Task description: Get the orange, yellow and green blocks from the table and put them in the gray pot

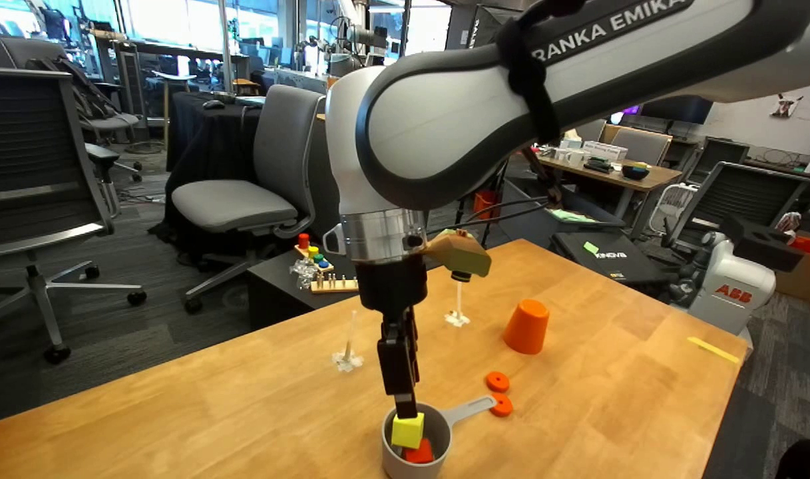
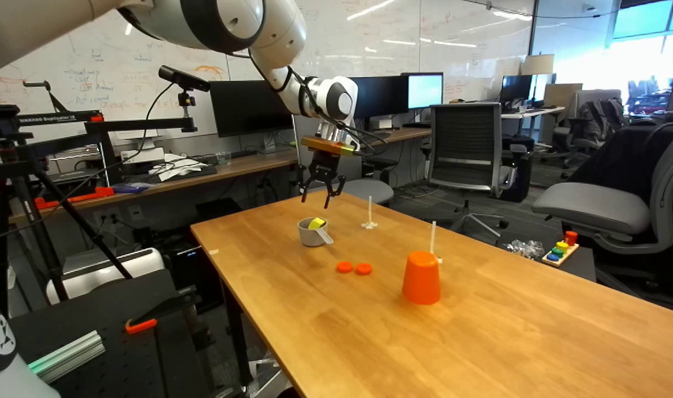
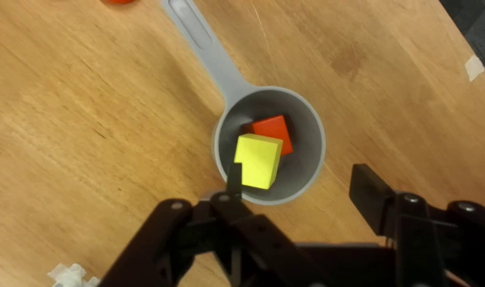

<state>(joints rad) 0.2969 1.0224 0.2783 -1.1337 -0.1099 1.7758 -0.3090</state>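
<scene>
On the wooden bench [image 3: 107, 119] sits the gray pot [image 3: 304, 167], its handle [image 3: 216, 59] running toward 11 o'clock. Inside, the yellow block [image 3: 259, 159] lies toward 7 o'clock of center and partly hides the orange-red block [image 3: 273, 129], which shows toward 12. The end effector [image 3: 298, 171] stands with its fingers [image 3: 370, 195] apart: one tip, at 8 o'clock, overlaps the yellow block's edge, contact unclear; the other lies outside the rim at 4. White tape [image 3: 474, 67] sits at 2 o'clock by the bench's edge.

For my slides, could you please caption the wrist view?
Open gripper over a gray pot holding a yellow block and an orange-red block.
</scene>
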